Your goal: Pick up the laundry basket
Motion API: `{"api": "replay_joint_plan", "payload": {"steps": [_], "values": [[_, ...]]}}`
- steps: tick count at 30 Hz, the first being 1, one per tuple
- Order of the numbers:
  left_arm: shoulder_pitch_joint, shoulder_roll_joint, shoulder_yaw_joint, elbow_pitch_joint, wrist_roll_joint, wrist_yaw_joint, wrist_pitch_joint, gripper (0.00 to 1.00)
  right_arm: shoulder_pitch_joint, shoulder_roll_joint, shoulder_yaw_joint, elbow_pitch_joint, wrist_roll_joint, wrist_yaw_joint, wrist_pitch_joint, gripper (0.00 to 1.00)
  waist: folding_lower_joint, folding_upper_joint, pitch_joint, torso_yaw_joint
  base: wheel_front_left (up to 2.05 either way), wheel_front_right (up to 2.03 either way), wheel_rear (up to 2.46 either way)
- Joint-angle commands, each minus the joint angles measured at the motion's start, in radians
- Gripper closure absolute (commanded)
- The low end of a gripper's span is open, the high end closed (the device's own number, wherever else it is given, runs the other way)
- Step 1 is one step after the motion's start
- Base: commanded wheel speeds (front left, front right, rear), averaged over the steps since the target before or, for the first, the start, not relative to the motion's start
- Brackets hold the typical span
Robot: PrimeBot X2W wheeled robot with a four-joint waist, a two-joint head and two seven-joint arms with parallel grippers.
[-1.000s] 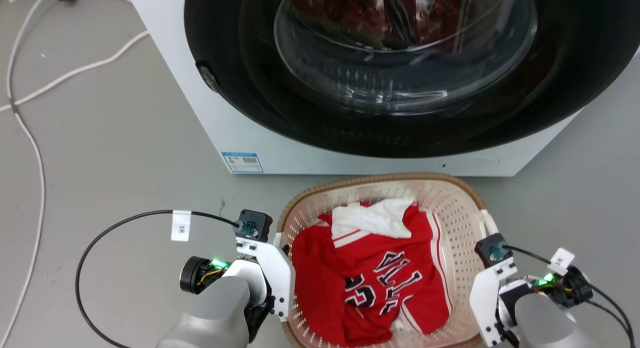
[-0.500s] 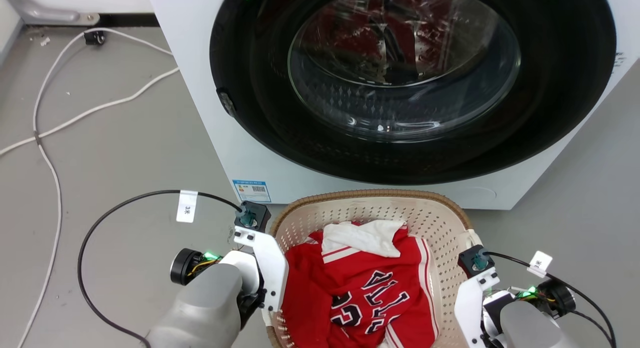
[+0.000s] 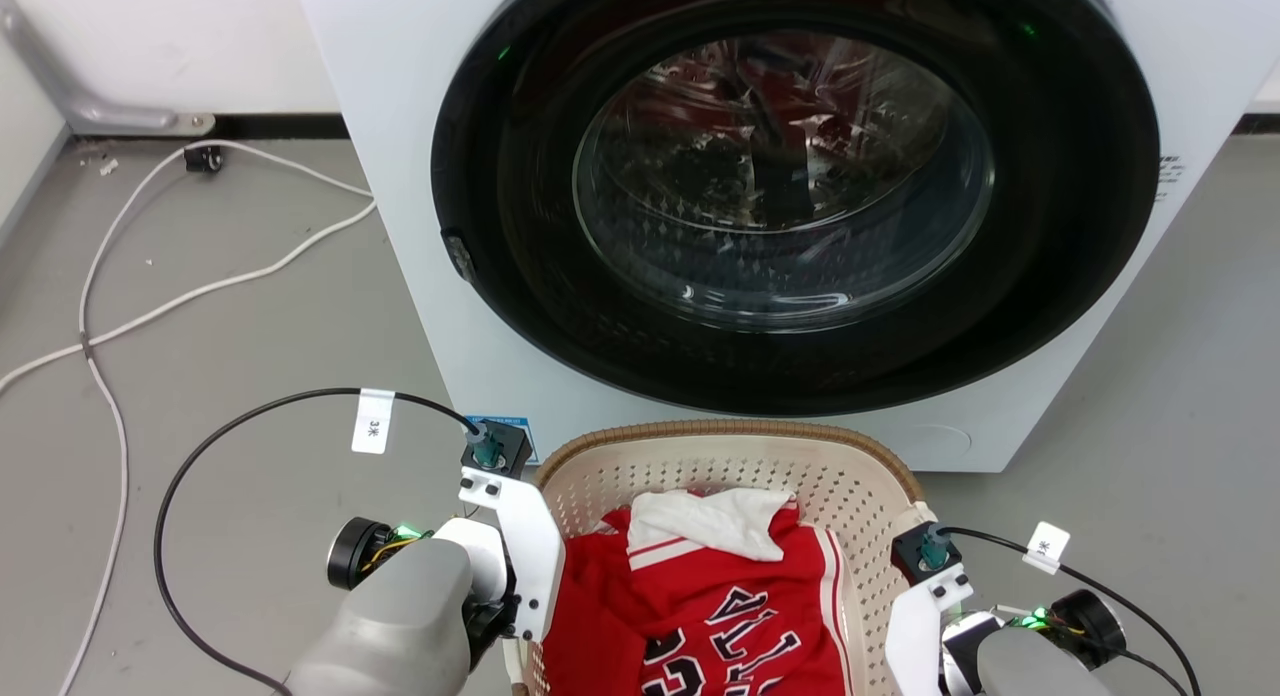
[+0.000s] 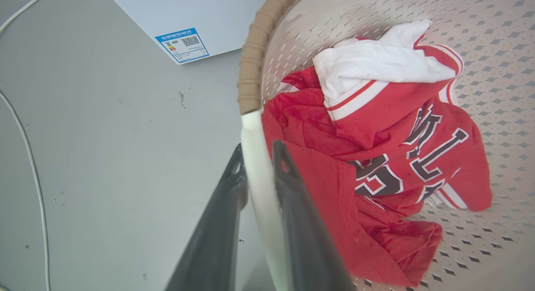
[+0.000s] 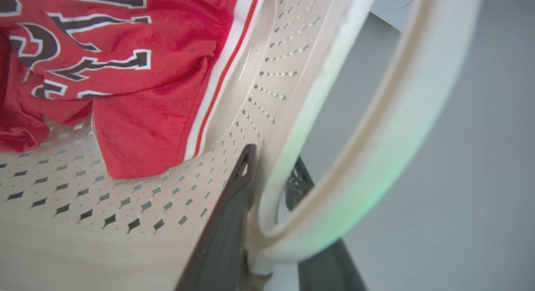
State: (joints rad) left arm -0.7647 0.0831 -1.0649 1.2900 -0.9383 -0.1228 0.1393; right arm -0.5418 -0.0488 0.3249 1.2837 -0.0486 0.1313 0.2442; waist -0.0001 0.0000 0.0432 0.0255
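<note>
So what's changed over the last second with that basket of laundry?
The head camera has moved, so the whole view shifted: more of the washing machine's door shows. The laundry basket now overlaps the machine's bottom edge, where before it lay just below it, so it seems to be rising with the arms. Unchanged: left jaws and right jaws shut on its sides, red jersey inside.

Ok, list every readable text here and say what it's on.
"3米": left cable tag.
Red jersey: black block letters and digits, folded, not readable whole.
Blue label on the washer: QR code, print too small to read.
Too small to read: right cable tag.
</note>
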Motion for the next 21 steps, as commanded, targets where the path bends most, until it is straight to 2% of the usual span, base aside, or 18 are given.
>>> {"api": "replay_joint_plan", "payload": {"steps": [1,21], "values": [[-0.013,-0.003,-0.004,-0.009,-0.006,-0.005,-0.003,1.00,0.027,-0.003,0.035,0.008,0.006,-0.001,0.020,1.00,0.0001,0.0000,-0.011,-0.004,0.00,0.00,0.00],[-0.010,-0.008,-0.020,-0.007,-0.014,-0.009,0.010,1.00,0.006,-0.020,0.198,0.008,0.171,-0.001,0.035,1.00,0.0001,0.0000,-0.018,-0.005,0.00,0.00,0.00]]}}
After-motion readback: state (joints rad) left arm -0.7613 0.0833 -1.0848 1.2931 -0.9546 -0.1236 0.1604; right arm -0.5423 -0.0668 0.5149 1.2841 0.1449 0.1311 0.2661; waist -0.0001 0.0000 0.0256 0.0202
